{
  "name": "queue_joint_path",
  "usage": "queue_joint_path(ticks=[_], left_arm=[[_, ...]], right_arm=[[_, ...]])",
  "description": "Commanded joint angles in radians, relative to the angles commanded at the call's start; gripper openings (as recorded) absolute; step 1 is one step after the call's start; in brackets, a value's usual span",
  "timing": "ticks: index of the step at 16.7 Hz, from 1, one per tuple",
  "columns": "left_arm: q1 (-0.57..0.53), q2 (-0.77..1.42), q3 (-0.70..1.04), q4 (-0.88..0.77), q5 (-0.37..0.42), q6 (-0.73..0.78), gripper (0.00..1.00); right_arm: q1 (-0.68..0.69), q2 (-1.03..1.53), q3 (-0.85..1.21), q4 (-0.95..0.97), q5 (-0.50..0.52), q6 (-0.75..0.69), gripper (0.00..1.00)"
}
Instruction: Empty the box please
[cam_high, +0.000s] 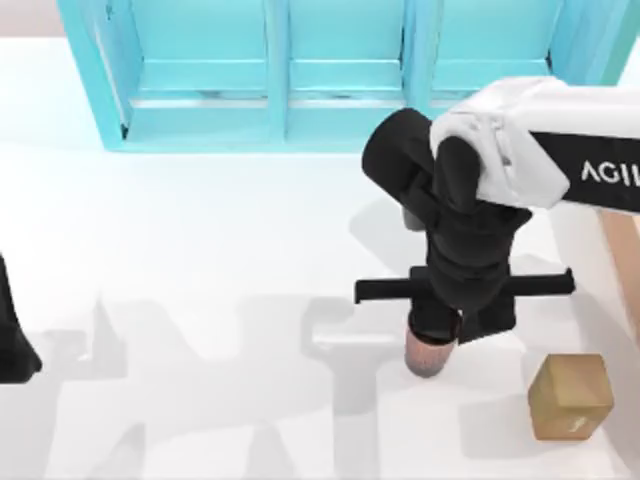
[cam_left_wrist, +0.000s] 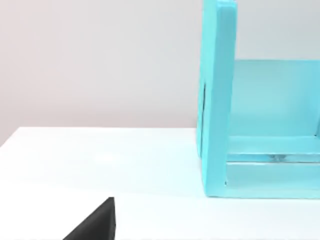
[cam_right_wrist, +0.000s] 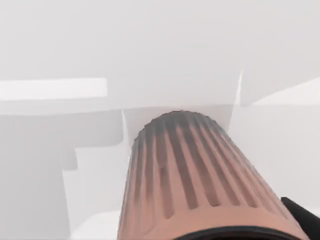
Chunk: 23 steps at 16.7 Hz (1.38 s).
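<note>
My right gripper (cam_high: 438, 328) is over the table's right half, pointing down and shut on a pinkish-brown ribbed cylinder (cam_high: 428, 354). The right wrist view looks along this cylinder (cam_right_wrist: 195, 180) toward the white tabletop, with a black fingertip (cam_right_wrist: 302, 216) beside it. A light-brown strip of the box (cam_high: 624, 268) shows at the right border, partly under the right arm. My left arm (cam_high: 12, 340) is parked at the left border.
A small tan cube with a white mark (cam_high: 570, 396) lies near the front right, right of the held cylinder. A big turquoise shelf unit (cam_high: 300, 70) spans the back of the table, and its end wall (cam_left_wrist: 218, 100) shows in the left wrist view.
</note>
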Motion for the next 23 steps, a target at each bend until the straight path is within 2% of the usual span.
queue_joint_path(ticks=[1, 14, 23], left_arm=[[0.0, 0.0, 0.0, 0.0, 0.0, 0.0, 1.0], [0.0, 0.0, 0.0, 0.0, 0.0, 0.0, 1.0], [0.0, 0.0, 0.0, 0.0, 0.0, 0.0, 1.0]], right_arm=[[0.0, 0.0, 0.0, 0.0, 0.0, 0.0, 0.0], [0.0, 0.0, 0.0, 0.0, 0.0, 0.0, 0.98], [-0.002, 0.0, 0.0, 0.0, 0.0, 0.0, 1.0]])
